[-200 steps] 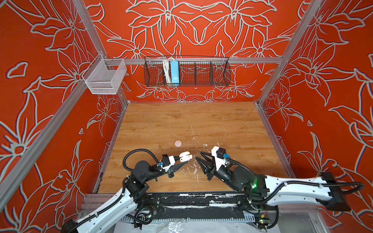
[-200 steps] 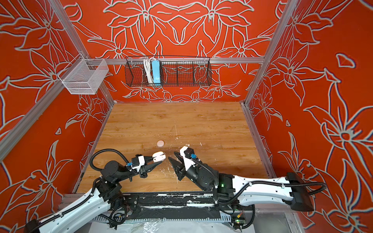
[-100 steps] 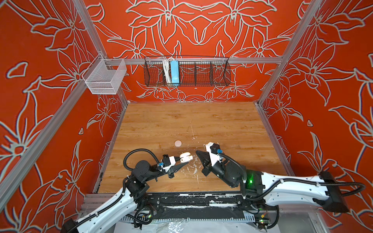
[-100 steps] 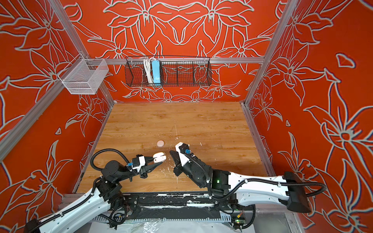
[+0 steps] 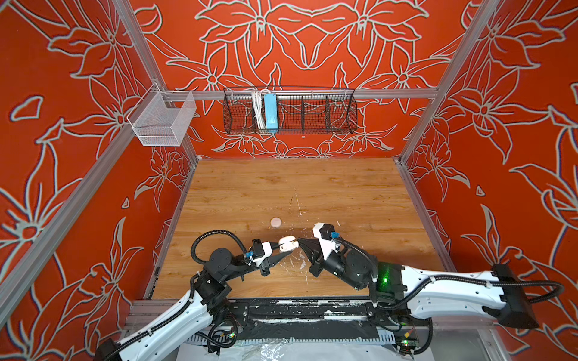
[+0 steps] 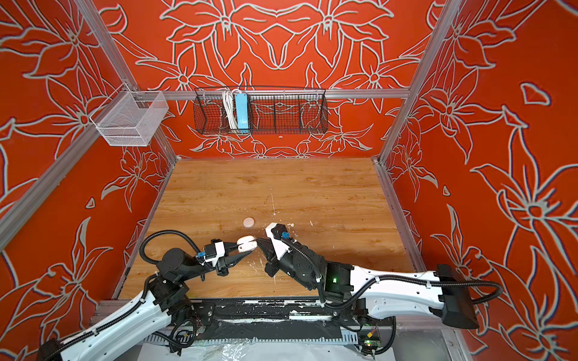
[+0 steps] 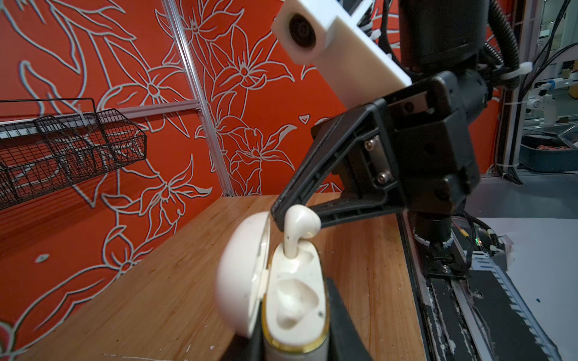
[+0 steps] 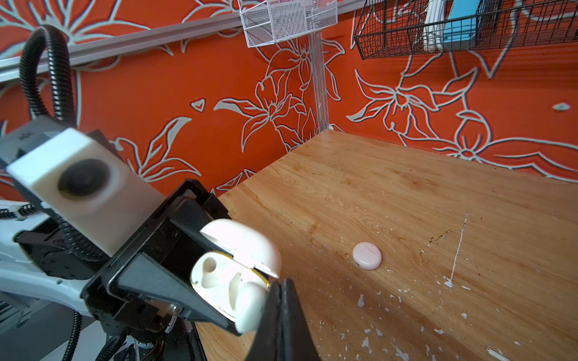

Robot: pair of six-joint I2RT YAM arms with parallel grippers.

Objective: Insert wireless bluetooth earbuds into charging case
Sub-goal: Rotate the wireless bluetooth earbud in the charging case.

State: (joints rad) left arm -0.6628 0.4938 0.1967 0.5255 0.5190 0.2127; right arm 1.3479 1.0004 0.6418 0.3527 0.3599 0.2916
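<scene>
Red floral walls enclose a wooden desk (image 5: 328,193). Over it the left fingers (image 8: 156,281) are clamped on the open white charging case (image 7: 295,300), its lid tipped back. The right fingers (image 7: 312,175) are pressed together, their tips touching the head of a white earbud (image 7: 301,220) whose stem stands in the case's slot nearer them. A round pink case (image 5: 276,222) lies on the desk beyond both fingertips, apart.
</scene>
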